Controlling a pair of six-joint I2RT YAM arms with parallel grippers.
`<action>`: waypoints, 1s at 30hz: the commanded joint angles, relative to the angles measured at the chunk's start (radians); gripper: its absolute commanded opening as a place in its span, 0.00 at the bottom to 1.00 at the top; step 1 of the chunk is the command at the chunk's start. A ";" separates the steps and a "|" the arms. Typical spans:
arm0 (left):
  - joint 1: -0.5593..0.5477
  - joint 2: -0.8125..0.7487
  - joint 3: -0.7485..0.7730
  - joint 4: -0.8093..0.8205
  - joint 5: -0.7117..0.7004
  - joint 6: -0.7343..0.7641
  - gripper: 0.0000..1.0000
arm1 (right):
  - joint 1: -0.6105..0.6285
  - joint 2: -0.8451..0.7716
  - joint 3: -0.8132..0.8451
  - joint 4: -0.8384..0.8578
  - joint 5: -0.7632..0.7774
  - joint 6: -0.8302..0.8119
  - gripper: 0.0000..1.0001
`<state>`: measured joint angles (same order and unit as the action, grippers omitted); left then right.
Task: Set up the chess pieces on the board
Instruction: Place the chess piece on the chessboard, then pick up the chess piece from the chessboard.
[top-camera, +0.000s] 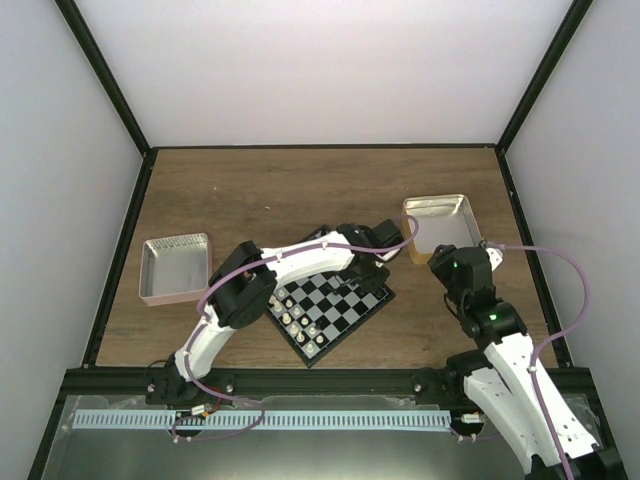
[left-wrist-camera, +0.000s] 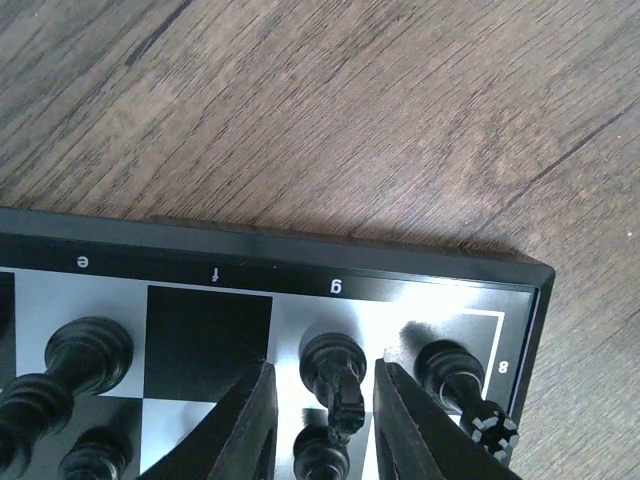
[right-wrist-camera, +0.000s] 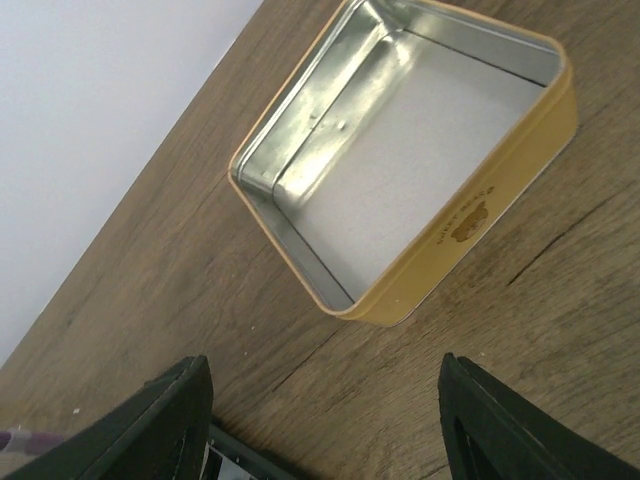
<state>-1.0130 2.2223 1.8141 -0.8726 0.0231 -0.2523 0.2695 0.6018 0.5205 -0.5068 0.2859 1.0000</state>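
The board (top-camera: 345, 320) lies rotated at the table's middle, with white pieces (top-camera: 293, 316) along its near-left side; my left arm covers the far side. In the left wrist view, my left gripper (left-wrist-camera: 325, 425) is open, its fingers (left-wrist-camera: 250, 425) standing either side of a black knight (left-wrist-camera: 335, 375) on the g8 square of the board (left-wrist-camera: 200, 255), with a gap on each side. A black rook (left-wrist-camera: 455, 385) stands on h8, a pawn (left-wrist-camera: 320, 455) sits below the knight, and a taller black piece (left-wrist-camera: 85, 360) stands on the e file. My right gripper (right-wrist-camera: 325, 420) is wide open and empty above bare wood.
An empty tan-rimmed tin (top-camera: 437, 225) sits right of the board, and in the right wrist view (right-wrist-camera: 470, 220) it lies just ahead of my right gripper. A pink-rimmed tray (top-camera: 176, 267) stands at the left. A board corner (right-wrist-camera: 235, 458) shows by my right gripper's left finger.
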 joint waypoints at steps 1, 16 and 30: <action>0.006 -0.082 0.000 0.027 0.006 -0.003 0.30 | -0.007 -0.012 0.004 0.049 -0.064 -0.088 0.64; 0.190 -0.654 -0.625 0.447 -0.133 -0.261 0.35 | 0.058 0.197 0.032 0.305 -0.673 -0.451 0.59; 0.378 -0.949 -0.967 0.617 -0.111 -0.387 0.40 | 0.522 0.620 0.197 0.323 -0.438 -0.535 0.56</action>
<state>-0.6601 1.3170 0.8856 -0.3199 -0.0864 -0.6075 0.7105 1.1408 0.6365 -0.1707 -0.2634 0.5190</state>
